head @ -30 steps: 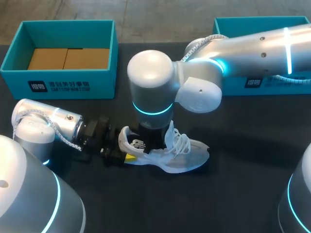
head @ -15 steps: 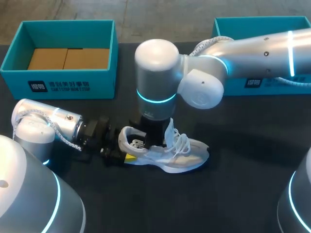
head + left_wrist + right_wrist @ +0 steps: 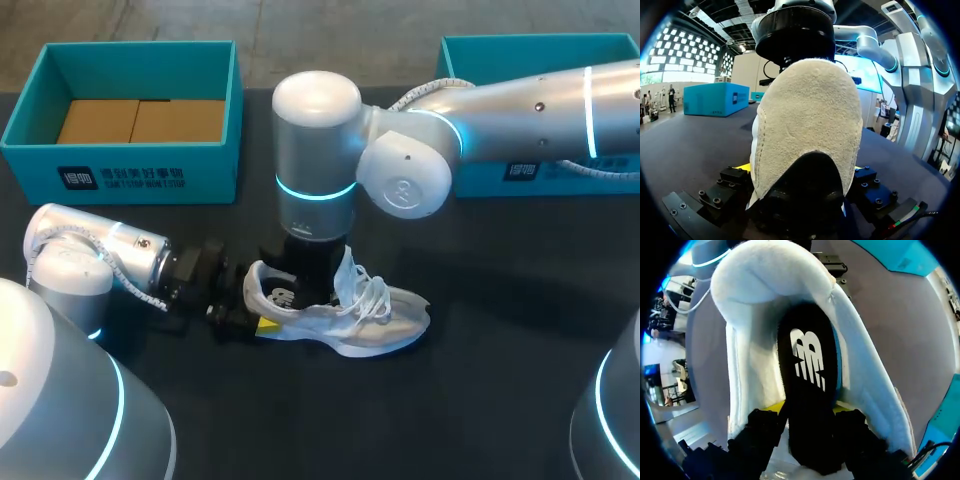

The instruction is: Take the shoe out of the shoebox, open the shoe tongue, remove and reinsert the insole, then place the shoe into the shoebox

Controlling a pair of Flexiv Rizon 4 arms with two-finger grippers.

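A white shoe (image 3: 370, 322) lies on its sole mid-table, toe to the right. My left gripper (image 3: 255, 315) sits low at the heel, and the pale suede heel (image 3: 810, 125) fills the space between its fingers (image 3: 735, 177), which press it from both sides. My right arm reaches in from the right and points straight down into the shoe's opening, beside the raised tongue (image 3: 347, 272). Inside the shoe, the black insole (image 3: 810, 375) with a white logo stands between the right gripper's (image 3: 807, 410) fingers (image 3: 760, 432), touched on both edges.
A teal shoebox (image 3: 120, 165) with brown cardboard inside stands at the back left. A second teal box (image 3: 480, 45) is at the back right, partly behind my right arm. The table is black cloth, bare in front of the shoe.
My right arm's wrist has risen a little and straightened over the shoe. The shoe and the left gripper have stayed in place.
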